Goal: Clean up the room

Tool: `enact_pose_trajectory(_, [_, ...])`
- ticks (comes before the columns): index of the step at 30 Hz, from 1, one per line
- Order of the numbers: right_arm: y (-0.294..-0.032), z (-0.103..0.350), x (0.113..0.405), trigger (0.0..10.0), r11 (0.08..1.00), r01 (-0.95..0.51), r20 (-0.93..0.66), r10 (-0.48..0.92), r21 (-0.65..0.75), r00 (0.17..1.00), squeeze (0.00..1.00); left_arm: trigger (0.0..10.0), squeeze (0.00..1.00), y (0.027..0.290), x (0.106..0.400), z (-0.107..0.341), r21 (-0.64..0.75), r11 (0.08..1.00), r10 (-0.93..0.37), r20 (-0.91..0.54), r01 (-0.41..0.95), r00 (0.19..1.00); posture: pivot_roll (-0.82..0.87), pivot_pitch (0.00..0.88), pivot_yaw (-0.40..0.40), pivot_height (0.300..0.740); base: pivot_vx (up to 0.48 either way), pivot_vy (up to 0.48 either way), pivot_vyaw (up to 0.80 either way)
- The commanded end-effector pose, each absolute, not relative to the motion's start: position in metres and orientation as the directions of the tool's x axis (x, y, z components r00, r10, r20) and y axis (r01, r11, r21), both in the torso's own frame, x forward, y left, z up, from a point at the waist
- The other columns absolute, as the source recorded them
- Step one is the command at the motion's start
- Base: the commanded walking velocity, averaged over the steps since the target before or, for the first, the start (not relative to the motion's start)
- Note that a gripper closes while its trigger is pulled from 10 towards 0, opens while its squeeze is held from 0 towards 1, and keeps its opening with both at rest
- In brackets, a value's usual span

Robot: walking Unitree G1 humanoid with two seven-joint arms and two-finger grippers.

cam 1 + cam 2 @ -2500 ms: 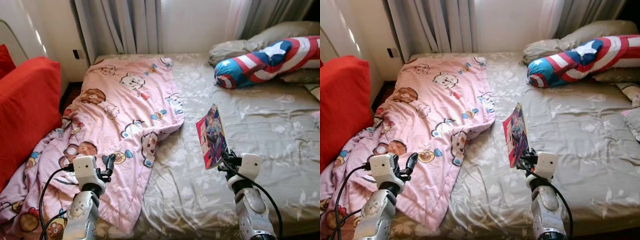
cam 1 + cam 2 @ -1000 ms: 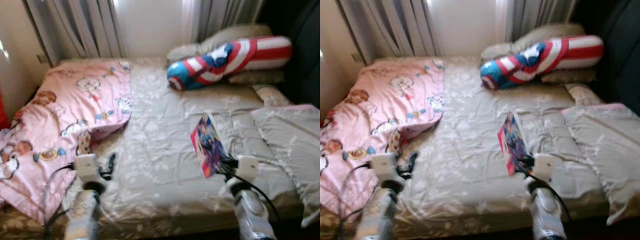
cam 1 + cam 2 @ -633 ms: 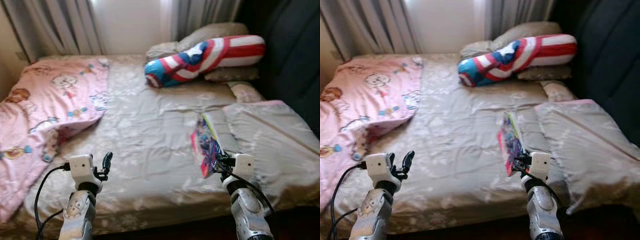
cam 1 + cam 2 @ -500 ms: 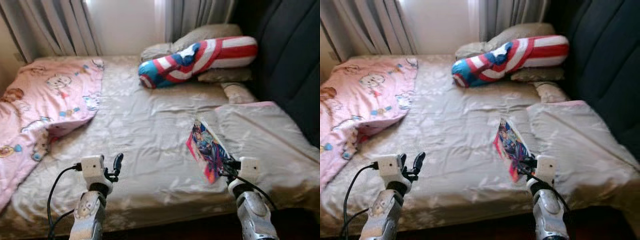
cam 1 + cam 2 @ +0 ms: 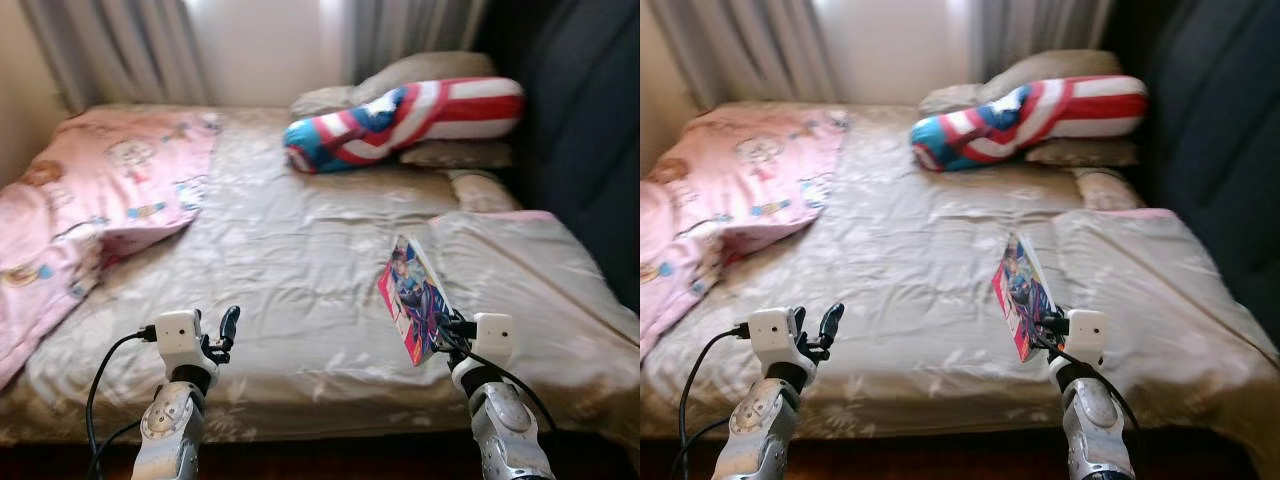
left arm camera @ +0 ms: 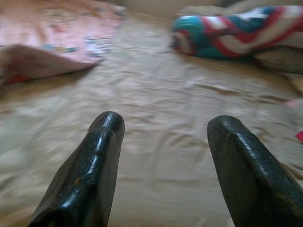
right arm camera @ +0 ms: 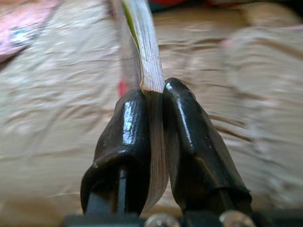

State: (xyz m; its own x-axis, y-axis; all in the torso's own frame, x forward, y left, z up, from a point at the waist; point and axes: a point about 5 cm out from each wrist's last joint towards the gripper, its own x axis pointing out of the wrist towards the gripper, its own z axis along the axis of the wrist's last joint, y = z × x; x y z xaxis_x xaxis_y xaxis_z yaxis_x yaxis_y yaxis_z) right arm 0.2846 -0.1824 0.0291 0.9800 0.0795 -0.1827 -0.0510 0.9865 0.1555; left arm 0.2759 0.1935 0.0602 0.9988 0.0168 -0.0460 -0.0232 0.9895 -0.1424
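A colourful comic book [image 5: 414, 299] stands tilted on its lower edge above the near right part of the bed [image 5: 300, 250], pinched at that edge by the right pincer [image 5: 446, 331], whose two black fingers [image 7: 129, 127] are clamped flat against its pages. The left pincer [image 5: 226, 328] hangs over the near left edge of the bed with its fingers [image 6: 97, 161] spread apart and nothing between them. Between the two lies a wide stretch of bare beige sheet. A pink cartoon-print blanket [image 5: 90, 200] is bunched along the left side, spilling over the edge. At the far end a red, white and blue striped bolster [image 5: 405, 115] rests against grey pillows [image 5: 420, 75], and a beige duvet [image 5: 530, 280] is heaped on the right side.
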Motion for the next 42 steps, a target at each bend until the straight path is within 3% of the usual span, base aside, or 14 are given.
enact_pose_trajectory(1, [-0.1787,0.0434,0.2922,10.0,0.986,-0.076,-0.110,0.093,0.150,0.990,0.00,10.0,0.00,0.1949,0.2758,0.0612,-0.143,0.989,0.020,-0.044,-0.026,0.999,0.01,0.034,-0.041,0.740,0.000,0.000,0.43])
enact_pose_trajectory(16, [-0.1791,0.0405,0.2917,10.0,0.986,-0.052,-0.129,0.073,0.161,0.989,0.00,10.0,0.00,0.1941,0.2746,0.0602,-0.140,0.990,0.006,-0.050,-0.013,0.999,0.01,0.047,-0.043,0.740,0.000,0.000,0.03])
enact_pose_trajectory(42, [-0.1795,0.0402,0.2917,10.0,0.986,-0.018,-0.130,0.040,0.167,0.991,0.00,10.0,0.00,0.1948,0.2730,0.0615,-0.145,0.989,0.004,-0.044,-0.010,0.999,0.02,0.055,-0.048,0.740,0.298,0.000,0.00])
